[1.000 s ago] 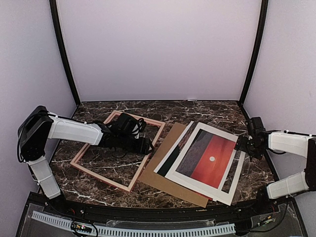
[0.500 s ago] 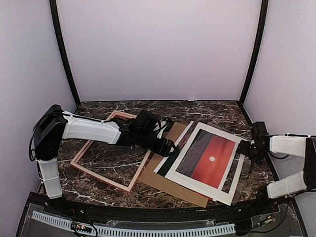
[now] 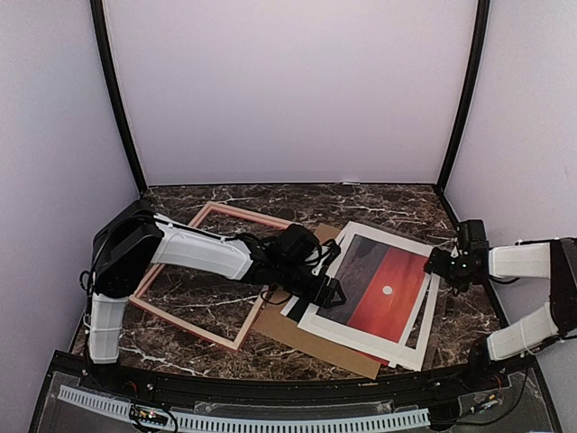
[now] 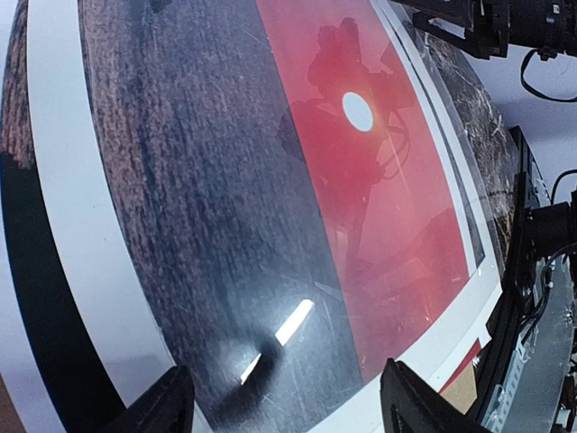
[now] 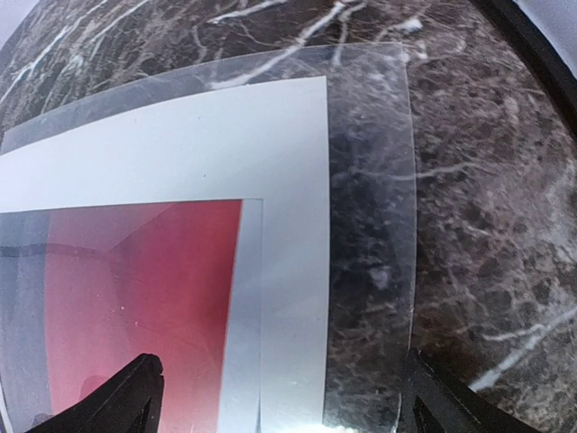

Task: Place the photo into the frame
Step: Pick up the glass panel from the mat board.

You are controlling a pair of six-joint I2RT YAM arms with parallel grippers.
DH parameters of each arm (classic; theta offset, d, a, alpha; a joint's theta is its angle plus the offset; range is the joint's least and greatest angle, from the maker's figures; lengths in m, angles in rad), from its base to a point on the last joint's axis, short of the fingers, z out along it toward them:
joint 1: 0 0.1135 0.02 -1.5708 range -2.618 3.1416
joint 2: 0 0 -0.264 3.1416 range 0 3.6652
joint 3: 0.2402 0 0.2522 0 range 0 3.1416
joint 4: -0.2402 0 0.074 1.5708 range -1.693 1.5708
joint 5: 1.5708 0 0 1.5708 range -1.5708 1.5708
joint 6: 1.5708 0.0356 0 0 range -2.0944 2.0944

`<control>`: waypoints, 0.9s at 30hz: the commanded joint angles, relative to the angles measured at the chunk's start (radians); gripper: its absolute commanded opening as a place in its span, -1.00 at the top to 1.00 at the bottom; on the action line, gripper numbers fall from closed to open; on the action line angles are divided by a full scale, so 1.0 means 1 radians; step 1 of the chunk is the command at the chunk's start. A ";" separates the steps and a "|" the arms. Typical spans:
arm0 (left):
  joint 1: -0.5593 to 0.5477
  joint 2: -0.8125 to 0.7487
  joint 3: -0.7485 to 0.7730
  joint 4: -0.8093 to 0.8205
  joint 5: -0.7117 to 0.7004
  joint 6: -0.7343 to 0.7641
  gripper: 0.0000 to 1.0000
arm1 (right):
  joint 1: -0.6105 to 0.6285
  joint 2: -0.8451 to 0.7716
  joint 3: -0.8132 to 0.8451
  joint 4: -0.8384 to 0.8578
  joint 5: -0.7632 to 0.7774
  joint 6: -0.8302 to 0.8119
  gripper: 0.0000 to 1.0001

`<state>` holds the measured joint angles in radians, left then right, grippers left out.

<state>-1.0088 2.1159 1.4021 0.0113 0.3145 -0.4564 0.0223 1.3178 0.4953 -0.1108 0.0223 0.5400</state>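
Observation:
The photo point(image 3: 379, 296), a red sunset print with a white border, lies right of centre on a brown backing board point(image 3: 293, 329). A glossy clear sheet point(image 5: 370, 225) lies over it and sticks out past its right edge. The pink wooden frame point(image 3: 180, 323) lies flat to the left, with nothing in it. My left gripper point(image 3: 329, 290) hovers open over the print's left part. In the left wrist view the photo point(image 4: 270, 180) fills the picture, and the left gripper point(image 4: 288, 406) holds nothing. My right gripper point(image 3: 442, 264) is open at the photo's far right corner. In the right wrist view, the right gripper point(image 5: 284, 397) straddles the white border point(image 5: 288, 180) and the sheet's edge.
A black and white layer point(image 3: 302, 307) shows under the photo's left edge. Dark marble tabletop point(image 3: 379, 203) surrounds everything. Black corner posts point(image 3: 115, 99) and pale walls close in the back and sides. A black rail point(image 3: 270, 388) runs along the near edge.
My left arm has swung right, from above the frame to over the photo's left part. The right gripper has edged left onto the photo's far right corner. The photo has shifted slightly.

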 commanded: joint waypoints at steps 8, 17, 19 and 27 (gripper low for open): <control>0.004 -0.018 0.026 -0.046 -0.129 -0.096 -0.46 | 0.019 0.206 0.119 0.055 -0.316 -0.102 -0.75; 0.005 -0.117 -0.090 0.017 -0.220 -0.127 -0.47 | 0.022 0.181 0.182 -0.023 -0.234 -0.138 -0.75; 0.006 -0.118 -0.087 0.013 -0.230 -0.116 -0.48 | 0.022 0.147 0.162 -0.051 -0.199 -0.127 -0.77; 0.008 -0.085 -0.057 0.003 -0.220 -0.080 -0.49 | 0.022 0.016 0.045 -0.057 -0.287 -0.050 -0.74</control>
<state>-1.0050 2.0560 1.3296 0.0204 0.1028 -0.5591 0.0395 1.3777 0.5915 -0.1619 -0.2092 0.4400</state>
